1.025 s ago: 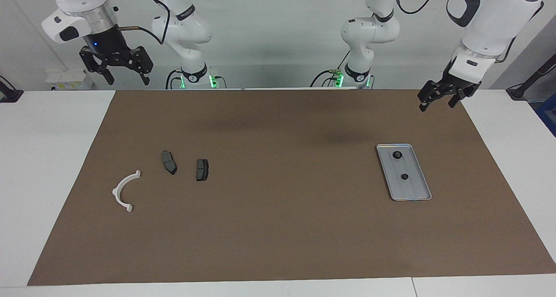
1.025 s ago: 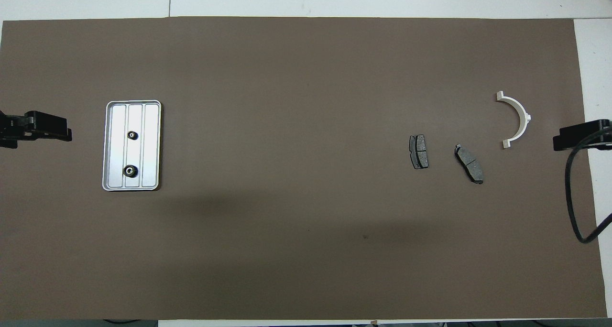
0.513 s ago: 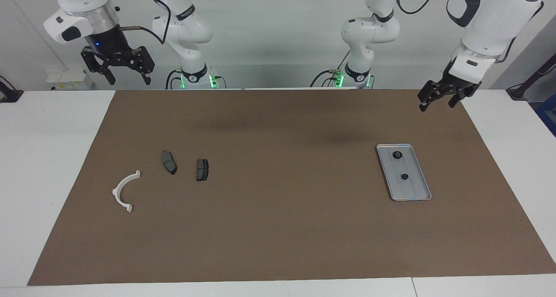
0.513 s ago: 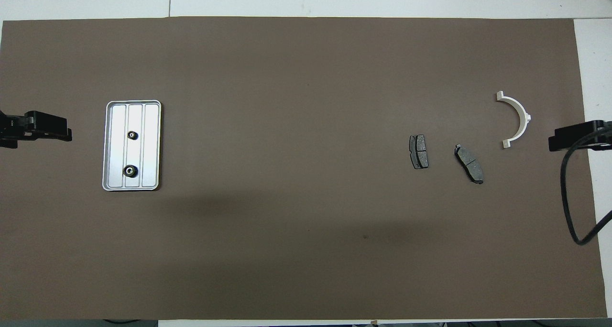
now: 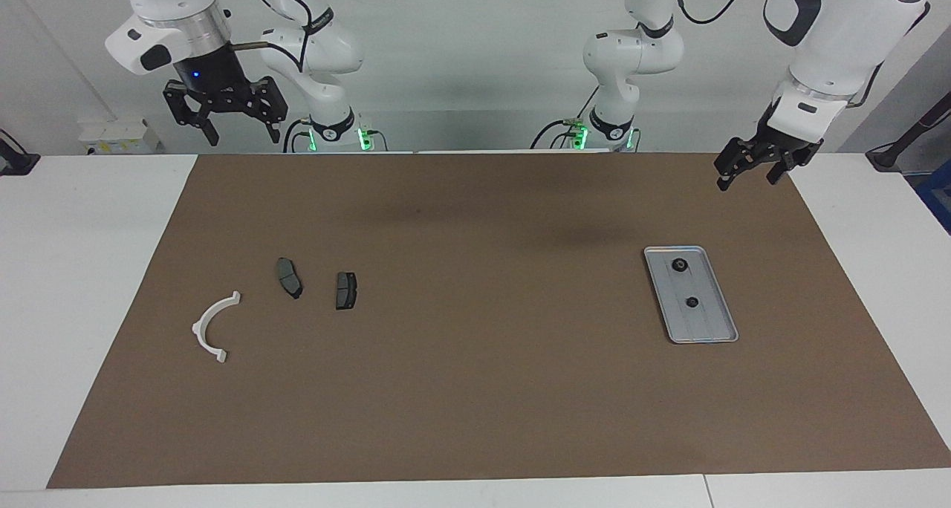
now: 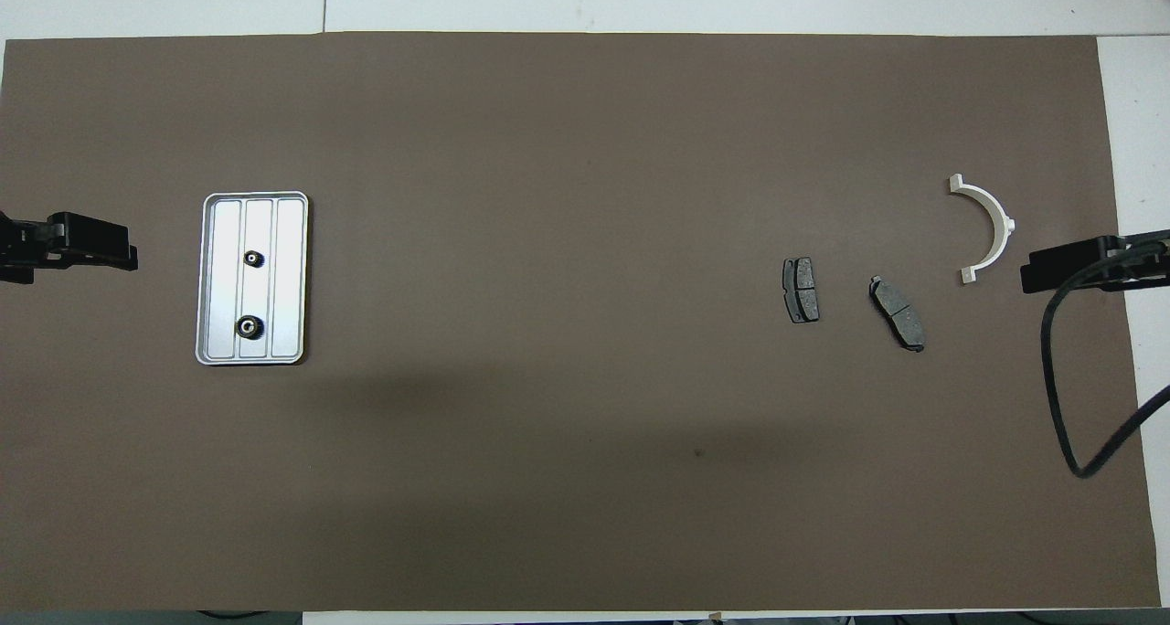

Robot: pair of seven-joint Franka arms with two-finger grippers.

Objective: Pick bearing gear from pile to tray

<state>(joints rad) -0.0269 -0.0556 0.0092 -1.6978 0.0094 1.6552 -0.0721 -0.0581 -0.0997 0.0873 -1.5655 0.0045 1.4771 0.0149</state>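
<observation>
Brown mat (image 5: pixel 475 389), one, covering most of the white table (image 5: pixel 82 270). Tray (image 5: pixel 709 322), silver-grey, ribbed, right of centre in the facing view and left of centre in the overhead view (image 6: pixel 286 278); it lies toward the left arm's end of the table. Bearing gears, two, small, black and round, both in the tray: one (image 5: pixel 677 265) at its end nearer the robots, the other (image 5: pixel 692 302) about mid-tray; the overhead view shows them as (image 6: pixel 248 326) and (image 6: pixel 252 259). Pile remnant, toward the right arm's end, left of centre in the facing view: white half-ring bracket (image 5: pixel 209 328), plus two dark grey plates (image 5: pixel 289 278) and (image 5: pixel 345 290), lying apart from one another, flat on the mat. Right gripper (image 5: pixel 226 118), upper left of the facing view, raised high over the mat's short edge at the right arm's end, fingers spread apart, holding nothing; at the right edge of the overhead view (image 6: pixel 1065 267), just beside the bracket (image 6: pixel 989 227). Left gripper (image 5: pixel 750 168), upper right of the facing view, raised over the mat's corner, well apart from the tray; its fingers are parted.
</observation>
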